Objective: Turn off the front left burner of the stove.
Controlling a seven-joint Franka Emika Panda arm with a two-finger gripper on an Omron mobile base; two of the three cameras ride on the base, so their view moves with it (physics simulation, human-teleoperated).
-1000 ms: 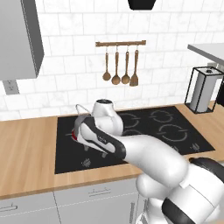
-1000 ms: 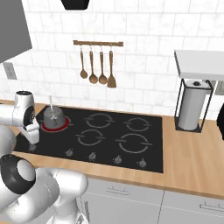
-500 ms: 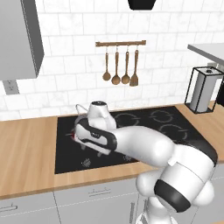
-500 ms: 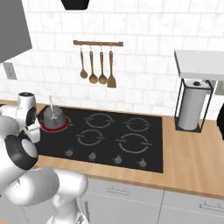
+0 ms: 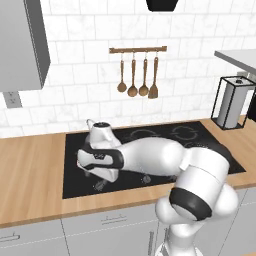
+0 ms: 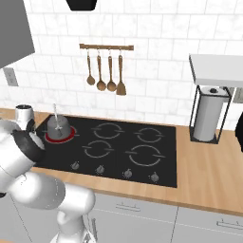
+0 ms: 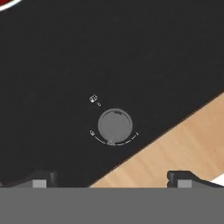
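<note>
Stove (image 6: 156, 159): flat black glass cooktop set into a wooden counter (image 6: 204, 175), with grey ring markings and a row of small round knobs along its front edge.
Front left burner (image 6: 60, 136): ring glowing red at the stove's left end, seen in the right base view; a sliver of the red ring (image 7: 8, 4) also shows at the upper left corner of the hand view.
Kettle (image 6: 58, 125): grey, standing on the red ring, its thin handle upright; in the left base view it sits at the stove's rear left (image 5: 100, 134), just behind the arm's wrist.
Gripper (image 7: 111, 178): hand pointed down over the front left part of the stove; the two dark fingertips (image 7: 41, 179) stand wide apart, with nothing between them.
Knob (image 7: 114, 124): grey round dial on the stove glass, lying between the lines of the two fingertips and ahead of them, not touched; a thin arc marking curves under it and a small icon sits just beside it.
Stove edge: in the hand view the glass ends just past the knob, where the wooden counter begins.
Arm (image 5: 150, 157): white, reaching low across the stove's front toward its left end.
Utensil rail (image 6: 106, 46): on the tiled wall above the stove, carrying four wooden utensils.
Paper towel holder (image 6: 208, 114): black wire frame on the counter, to the right of the stove.
</note>
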